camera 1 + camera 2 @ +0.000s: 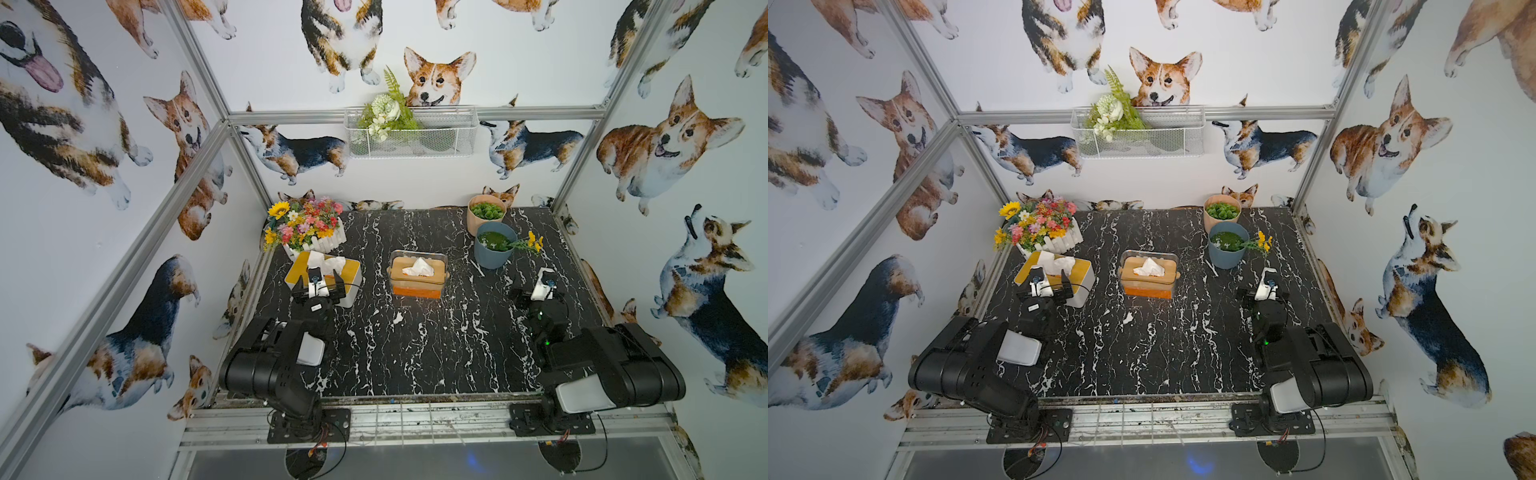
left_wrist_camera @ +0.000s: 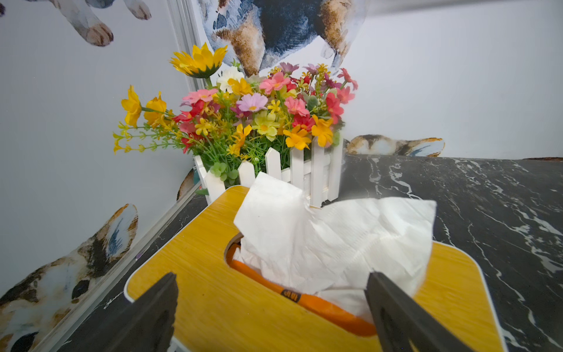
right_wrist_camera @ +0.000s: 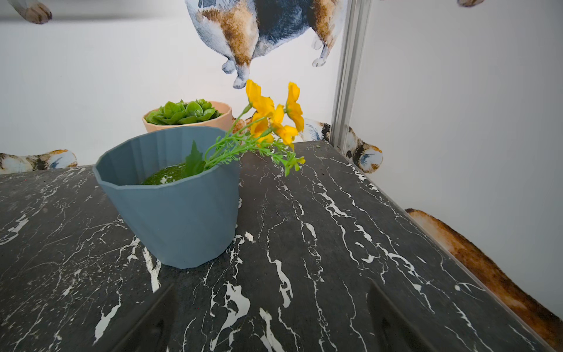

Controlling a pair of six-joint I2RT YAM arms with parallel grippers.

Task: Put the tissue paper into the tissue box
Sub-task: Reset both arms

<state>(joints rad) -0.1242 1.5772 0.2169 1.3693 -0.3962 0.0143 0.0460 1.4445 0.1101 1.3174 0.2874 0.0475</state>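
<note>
Black left gripper (image 2: 271, 279) jaws wide, empty, hovering over the tissue box (image 2: 207, 292) near the table's (image 1: 415, 353) left edge, tissue paper (image 2: 335, 237) sticking up from its slot. Step: approach, I'd say. Next move: grip tissue and pull it up out of slot. Right gripper (image 3: 271, 292) wide, empty.

The tissue paper (image 2: 335, 243) is white, the tissue box lid (image 2: 213, 304) yellow wood-grain, the table (image 2: 502, 213) black with white veins.

Two black jointed arms (image 1: 266, 365), white housing panels (image 1: 582, 395), black bolted base plates (image 1: 337, 424), dark wedge fingers (image 2: 152, 314)
</note>
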